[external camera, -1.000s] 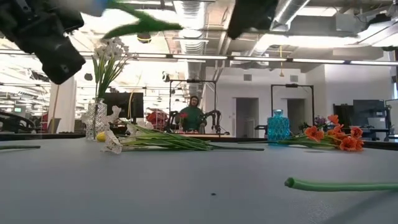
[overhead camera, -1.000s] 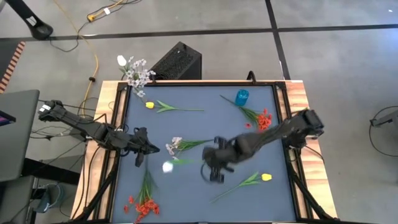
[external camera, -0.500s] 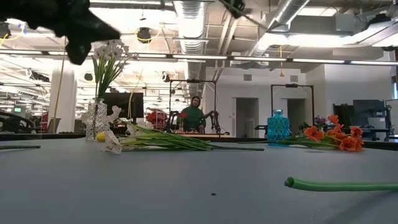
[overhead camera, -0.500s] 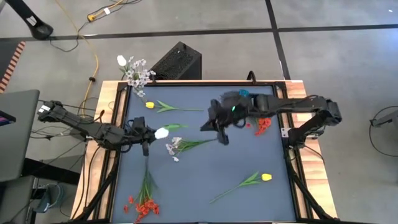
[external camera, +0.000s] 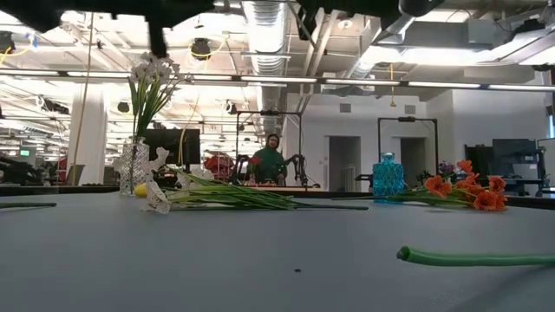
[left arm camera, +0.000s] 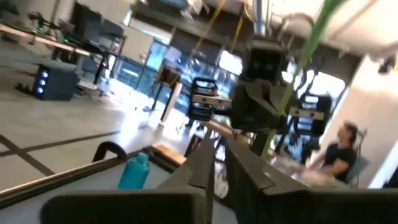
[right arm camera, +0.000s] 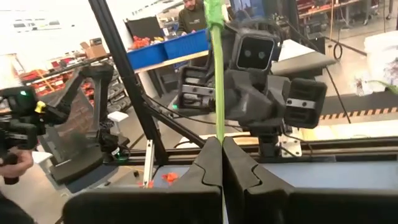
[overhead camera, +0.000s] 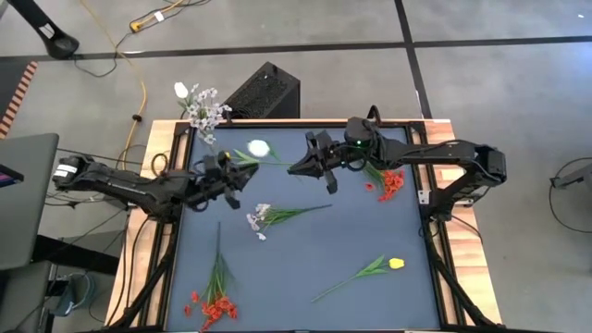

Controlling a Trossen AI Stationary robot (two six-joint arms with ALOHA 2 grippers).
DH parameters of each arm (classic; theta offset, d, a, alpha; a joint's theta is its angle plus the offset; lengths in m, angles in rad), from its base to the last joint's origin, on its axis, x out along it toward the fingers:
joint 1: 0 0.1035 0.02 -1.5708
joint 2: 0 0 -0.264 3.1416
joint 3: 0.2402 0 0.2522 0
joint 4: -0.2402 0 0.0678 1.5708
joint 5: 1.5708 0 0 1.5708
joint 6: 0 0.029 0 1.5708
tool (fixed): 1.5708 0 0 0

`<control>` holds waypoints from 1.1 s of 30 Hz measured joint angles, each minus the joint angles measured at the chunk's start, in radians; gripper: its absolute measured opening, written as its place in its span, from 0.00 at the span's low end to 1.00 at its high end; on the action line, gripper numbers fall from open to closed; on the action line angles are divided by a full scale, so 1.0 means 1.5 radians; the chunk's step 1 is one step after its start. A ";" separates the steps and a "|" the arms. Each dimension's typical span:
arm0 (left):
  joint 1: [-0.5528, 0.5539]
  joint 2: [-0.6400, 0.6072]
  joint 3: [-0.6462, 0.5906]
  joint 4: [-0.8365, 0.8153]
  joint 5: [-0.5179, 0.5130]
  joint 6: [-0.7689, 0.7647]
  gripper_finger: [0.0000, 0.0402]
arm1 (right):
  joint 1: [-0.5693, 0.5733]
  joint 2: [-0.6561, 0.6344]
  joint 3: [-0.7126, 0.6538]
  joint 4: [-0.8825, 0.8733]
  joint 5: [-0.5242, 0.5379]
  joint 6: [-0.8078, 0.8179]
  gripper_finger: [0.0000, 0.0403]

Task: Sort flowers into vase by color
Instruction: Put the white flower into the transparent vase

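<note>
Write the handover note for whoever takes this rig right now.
Right gripper: shut on a white flower's stem, held in the air over the table's back.
Left gripper: raised, facing the right one close by.
Done: white blooms stand in the clear vase at the back left corner.
Left: the held flower; a white sprig at centre; a yellow flower front right; red bunches at back right and front left. The blue vase looks empty.
</note>
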 joint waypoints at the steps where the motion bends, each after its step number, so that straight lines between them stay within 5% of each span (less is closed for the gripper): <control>1: 0.007 0.019 0.019 -0.010 0.019 0.002 0.11 | 0.000 0.000 0.000 0.000 0.000 -0.001 0.05; 12: 0.023 0.119 0.180 -0.118 0.039 0.075 0.39 | -0.010 -0.001 0.000 0.020 -0.002 -0.020 0.05; 27: 0.031 0.147 0.233 -0.097 0.060 0.154 0.41 | 0.004 -0.001 0.000 -0.022 0.035 -0.053 0.05; 33: 0.055 0.130 0.232 -0.111 0.123 0.094 0.41 | 0.025 -0.001 0.000 -0.021 0.078 -0.055 0.05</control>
